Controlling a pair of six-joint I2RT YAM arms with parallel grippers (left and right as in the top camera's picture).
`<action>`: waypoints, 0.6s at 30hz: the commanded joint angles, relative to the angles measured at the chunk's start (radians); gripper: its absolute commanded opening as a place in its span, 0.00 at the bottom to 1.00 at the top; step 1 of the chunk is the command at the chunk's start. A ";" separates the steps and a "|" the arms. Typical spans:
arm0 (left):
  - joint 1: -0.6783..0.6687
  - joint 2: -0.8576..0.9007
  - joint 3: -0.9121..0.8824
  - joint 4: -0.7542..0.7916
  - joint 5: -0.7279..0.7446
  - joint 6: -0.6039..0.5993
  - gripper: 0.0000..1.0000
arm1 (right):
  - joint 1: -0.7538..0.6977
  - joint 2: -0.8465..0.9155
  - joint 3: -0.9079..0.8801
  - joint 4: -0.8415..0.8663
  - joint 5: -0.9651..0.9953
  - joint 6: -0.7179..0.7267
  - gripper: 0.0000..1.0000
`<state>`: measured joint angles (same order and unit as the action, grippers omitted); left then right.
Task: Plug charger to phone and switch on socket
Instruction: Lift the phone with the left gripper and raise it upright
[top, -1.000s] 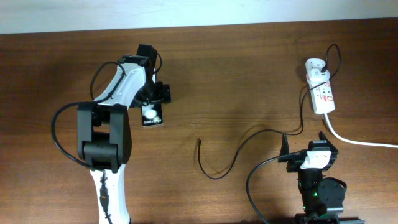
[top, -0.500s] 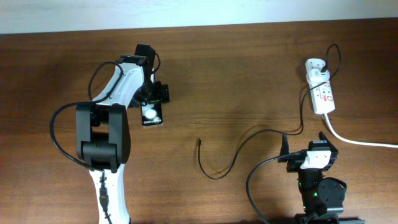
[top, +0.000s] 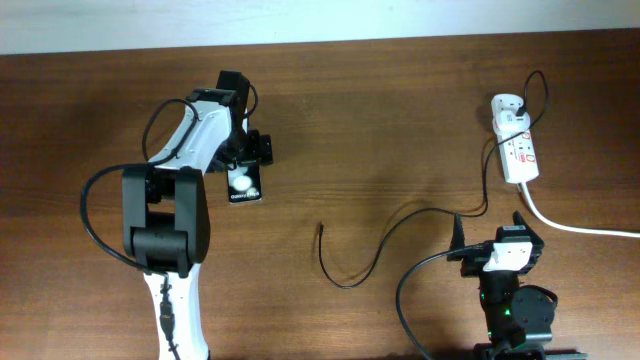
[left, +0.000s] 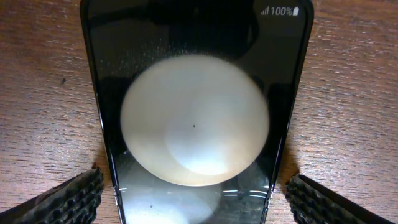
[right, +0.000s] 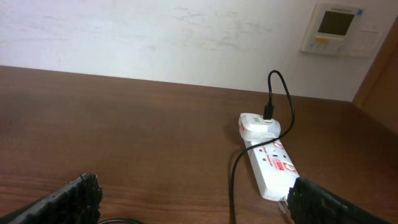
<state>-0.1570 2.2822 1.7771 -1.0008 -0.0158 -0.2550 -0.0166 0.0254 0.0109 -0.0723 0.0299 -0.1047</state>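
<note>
The black phone (top: 243, 186) lies flat on the table at the left, showing white round spots. In the left wrist view it fills the frame (left: 196, 124), screen lit with "100%". My left gripper (top: 246, 152) is open, its fingers either side of the phone (left: 196, 199), not touching it. The thin black charger cable (top: 380, 245) curls across the middle, its free plug tip (top: 320, 227) on the wood. Its other end is at the white adapter (top: 507, 106) on the white socket strip (top: 518, 150), which also shows in the right wrist view (right: 270, 163). My right gripper (top: 490, 235) is open and empty (right: 193, 199).
A thick white cord (top: 570, 225) runs from the socket strip to the right edge. A white wall (right: 155, 37) with a thermostat panel (right: 336, 28) stands behind the table. Thick black robot cable loops by each arm.
</note>
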 joint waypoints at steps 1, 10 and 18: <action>-0.004 0.013 0.008 0.005 -0.008 -0.010 0.99 | 0.009 -0.004 -0.005 -0.006 0.016 0.001 0.99; -0.004 0.013 0.005 0.001 -0.007 -0.010 0.99 | 0.009 -0.004 -0.005 -0.006 0.016 0.001 0.98; -0.004 0.013 0.005 -0.003 -0.008 -0.010 0.87 | 0.009 -0.004 -0.005 -0.006 0.016 0.001 0.99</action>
<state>-0.1570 2.2822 1.7771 -1.0019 -0.0158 -0.2581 -0.0166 0.0254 0.0109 -0.0723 0.0299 -0.1055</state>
